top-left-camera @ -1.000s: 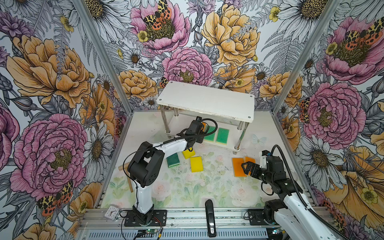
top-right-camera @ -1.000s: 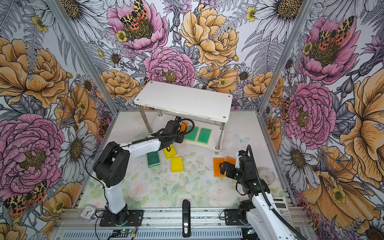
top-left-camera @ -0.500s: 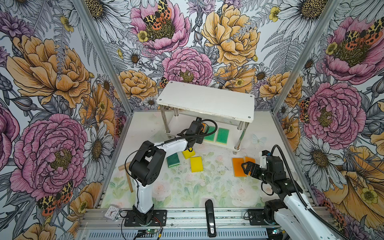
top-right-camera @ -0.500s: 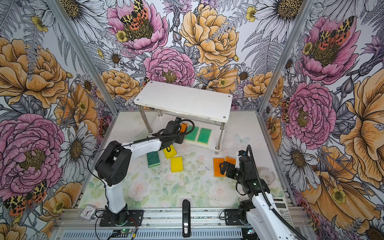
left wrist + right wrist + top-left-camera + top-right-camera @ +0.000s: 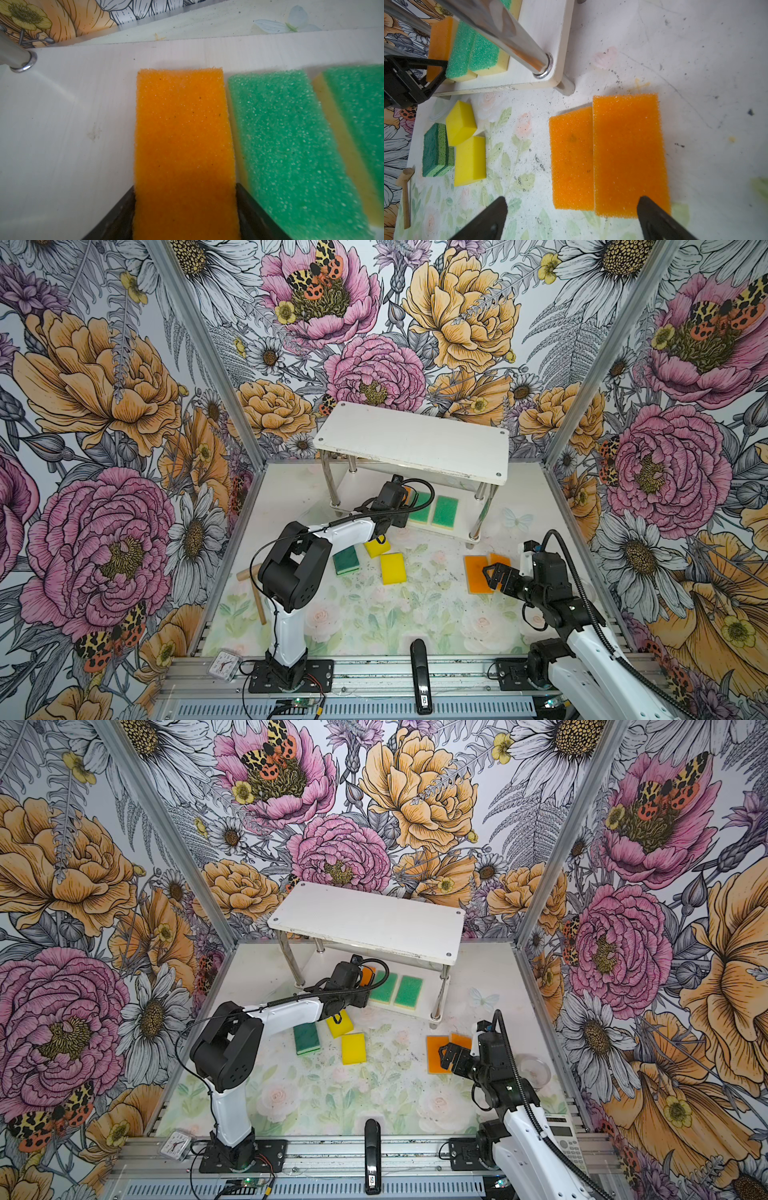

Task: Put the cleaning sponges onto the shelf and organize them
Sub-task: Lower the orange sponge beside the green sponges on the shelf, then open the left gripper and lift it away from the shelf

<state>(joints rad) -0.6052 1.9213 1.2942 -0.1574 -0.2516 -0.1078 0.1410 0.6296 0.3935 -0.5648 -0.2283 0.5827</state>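
where the table (image 5: 374, 614) meets its left edge, a wooden mallet (image 5: 254, 593) lies flat with its head toward the back. next over, out from the front left corner of the shelf (image 5: 415, 443), the dark green sponges (image 5: 345, 560) sit stacked one on the other, slightly offset. a yellow sponge (image 5: 377, 548) lies just beside them, partly under the left arm, and a second yellow sponge (image 5: 392, 568) lies close against it, nearer the table's front edge. the shelf itself stands at the middle of the table's back edge. the left gripper (image 5: 185, 185) reaches in over the front edge of the shelf's lower board, its claw set around one end of an orange sponge (image 5: 182, 128) that lies flat on that board. a finger stands against each long side, and whether they pinch it or only flank it i cannot tell. just beside that sponge lies a light green sponge (image 5: 280, 135), then a second light green sponge (image 5: 361, 108), all three in a row along the board's front edge. toward the table's right edge, out from the shelf's front right post, a second orange sponge (image 5: 571, 160) lies flat. a third orange sponge (image 5: 629, 153) lies along its side, its edge seeming to overlap. the right gripper (image 5: 572, 199) hangs over their near ends, claw spread wide and holding nothing, one finger above a corner of the third.
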